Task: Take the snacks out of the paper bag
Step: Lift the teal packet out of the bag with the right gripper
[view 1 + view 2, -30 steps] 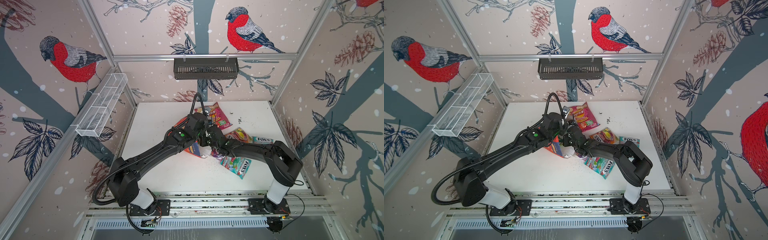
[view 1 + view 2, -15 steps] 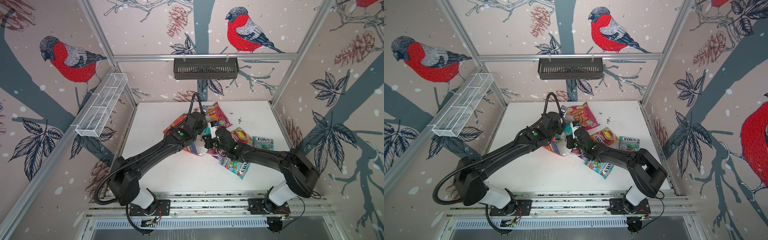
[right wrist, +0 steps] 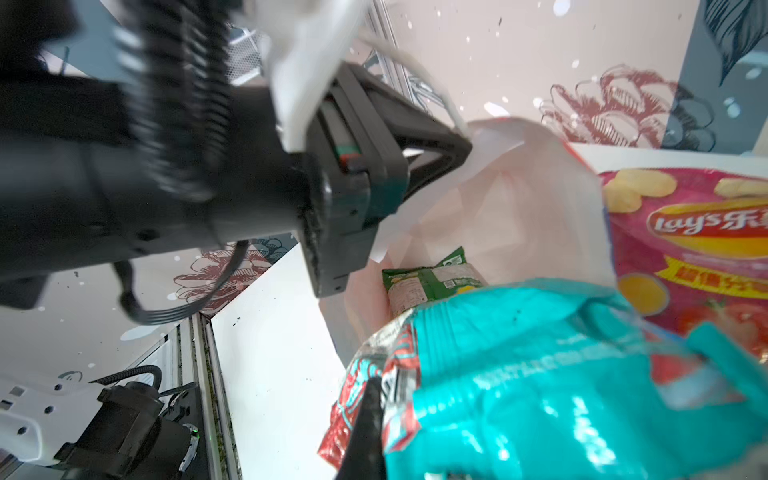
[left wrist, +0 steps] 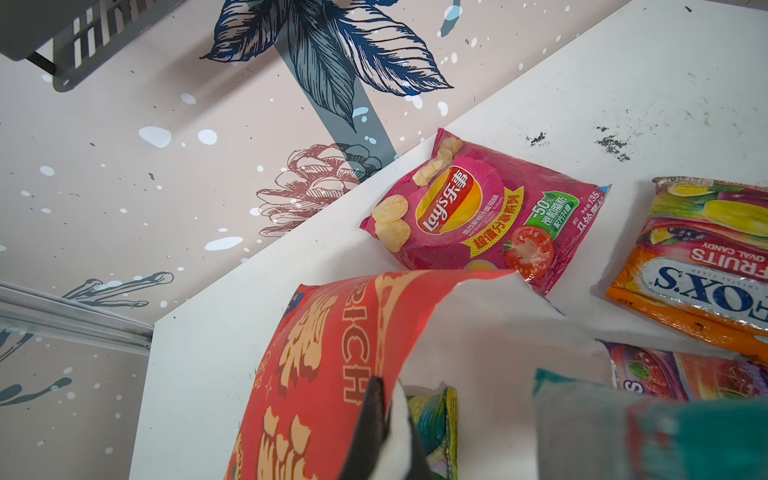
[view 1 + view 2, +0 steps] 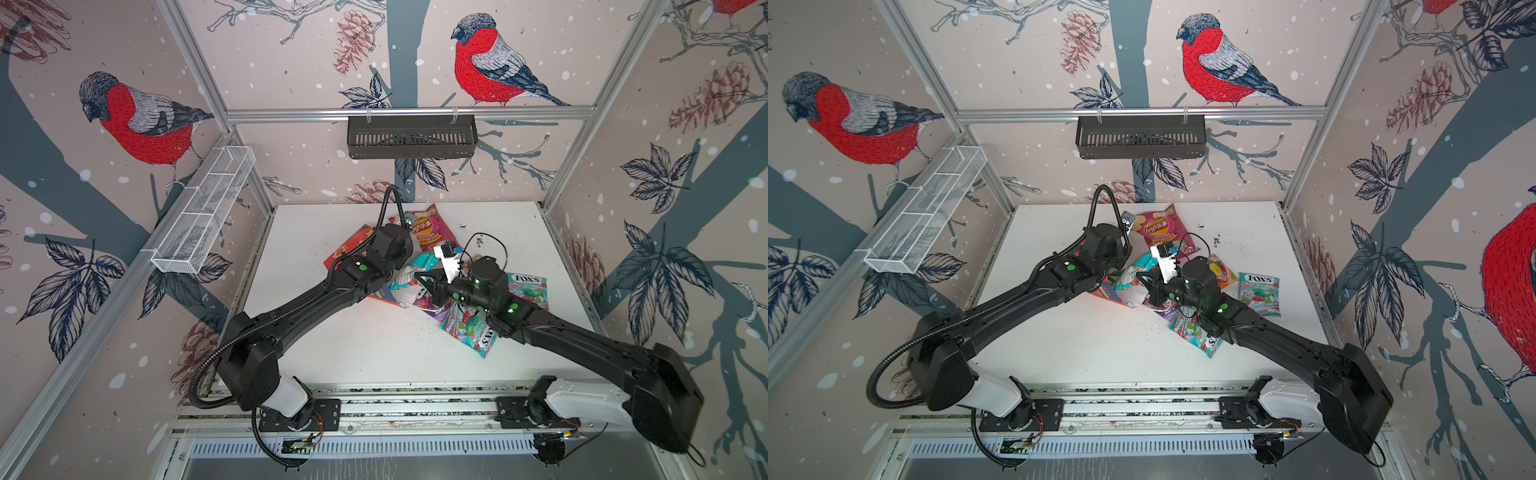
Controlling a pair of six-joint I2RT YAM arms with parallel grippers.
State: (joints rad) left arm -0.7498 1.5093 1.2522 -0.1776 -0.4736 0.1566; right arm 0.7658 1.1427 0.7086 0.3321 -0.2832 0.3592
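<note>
paper bag (image 4: 332, 353): mid-table, mouth toward the right, rim pinched in the closed left gripper (image 4: 376, 399) | green-white pack (image 3: 432, 278): inside the bag, beyond those jaws | teal pack (image 3: 540, 374): at the bag's mouth, edge clamped by the closed right gripper (image 3: 370, 399) | pink chip bag (image 4: 478, 216): outside, far of the bag | orange pack (image 4: 698, 266): outside, to the right

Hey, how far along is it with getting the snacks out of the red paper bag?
Done: the pink chip bag, orange pack and a loose teal pack lie on the table. In hand: the left pincer clamps the paper bag at its rim while the right pincer grips a second teal pack at its mouth. Left: the green-white pack inside.
</note>
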